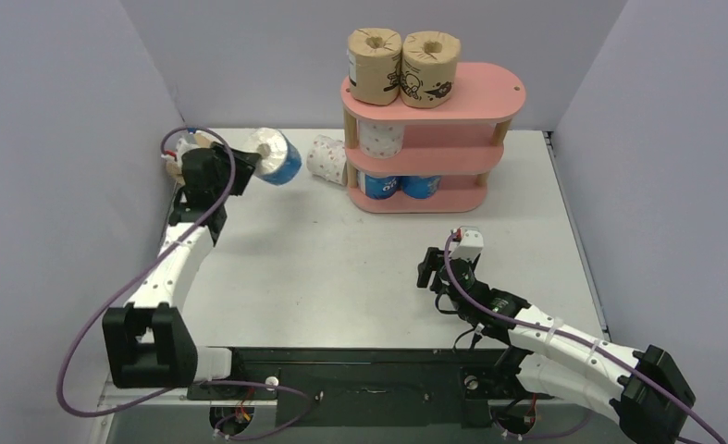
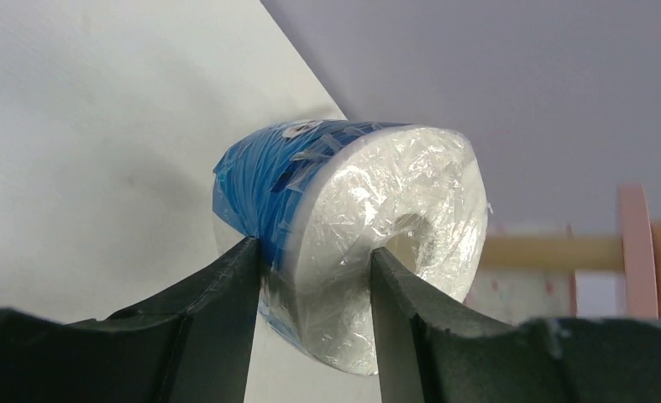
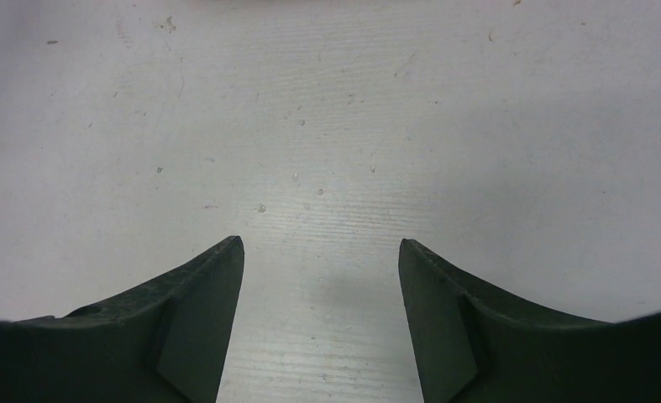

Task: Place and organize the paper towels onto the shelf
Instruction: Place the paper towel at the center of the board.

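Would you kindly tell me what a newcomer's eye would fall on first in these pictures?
The pink shelf at the far side of the table stands out, with two brown rolls upright on its top board. To its left, the left gripper is shut on a blue roll. The right gripper hangs open over bare tabletop nearer the front.
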Robot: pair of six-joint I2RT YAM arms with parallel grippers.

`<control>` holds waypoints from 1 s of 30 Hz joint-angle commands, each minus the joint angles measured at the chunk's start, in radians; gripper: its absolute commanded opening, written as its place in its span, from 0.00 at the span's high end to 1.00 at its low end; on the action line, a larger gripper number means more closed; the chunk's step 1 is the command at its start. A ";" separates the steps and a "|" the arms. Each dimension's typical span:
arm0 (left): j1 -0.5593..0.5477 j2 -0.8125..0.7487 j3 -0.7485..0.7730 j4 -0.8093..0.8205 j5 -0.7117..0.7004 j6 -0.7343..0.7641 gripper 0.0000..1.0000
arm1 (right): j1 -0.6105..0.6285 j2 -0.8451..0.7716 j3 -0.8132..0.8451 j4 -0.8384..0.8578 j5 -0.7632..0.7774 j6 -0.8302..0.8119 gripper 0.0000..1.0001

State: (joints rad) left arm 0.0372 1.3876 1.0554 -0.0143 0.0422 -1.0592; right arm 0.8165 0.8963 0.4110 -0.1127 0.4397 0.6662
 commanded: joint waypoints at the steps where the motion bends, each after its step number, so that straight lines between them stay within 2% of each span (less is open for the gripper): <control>1: -0.207 -0.217 -0.071 -0.016 -0.065 0.108 0.73 | -0.008 -0.021 0.023 -0.007 -0.001 0.005 0.37; 8: -0.525 -0.498 -0.208 -0.209 -0.236 0.224 0.73 | -0.011 -0.119 0.015 -0.053 0.059 0.022 0.36; 13: -0.676 -0.568 -0.280 -0.274 -0.287 0.238 0.73 | -0.018 -0.195 -0.017 -0.068 0.117 0.081 0.35; 21: -0.829 -0.456 -0.309 -0.199 -0.309 0.278 0.72 | -0.144 -0.195 -0.028 -0.041 -0.085 0.157 0.26; 23: -0.845 -0.411 -0.307 -0.166 -0.302 0.289 0.72 | -0.167 -0.201 -0.030 -0.037 -0.128 0.154 0.20; 25: -0.858 -0.367 -0.308 -0.139 -0.297 0.295 0.72 | -0.174 -0.222 -0.036 -0.047 -0.126 0.148 0.10; 27: -0.864 -0.329 -0.312 -0.111 -0.288 0.296 0.72 | -0.175 -0.253 -0.050 -0.048 -0.122 0.142 0.04; 30: -0.875 -0.283 -0.314 -0.068 -0.269 0.295 0.71 | -0.177 -0.283 -0.069 -0.044 -0.112 0.125 0.02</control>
State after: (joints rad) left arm -0.8242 1.0721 0.7181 -0.2516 -0.2371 -0.7734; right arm 0.6468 0.6552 0.3569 -0.1818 0.3374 0.8013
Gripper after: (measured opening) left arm 0.416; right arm 0.970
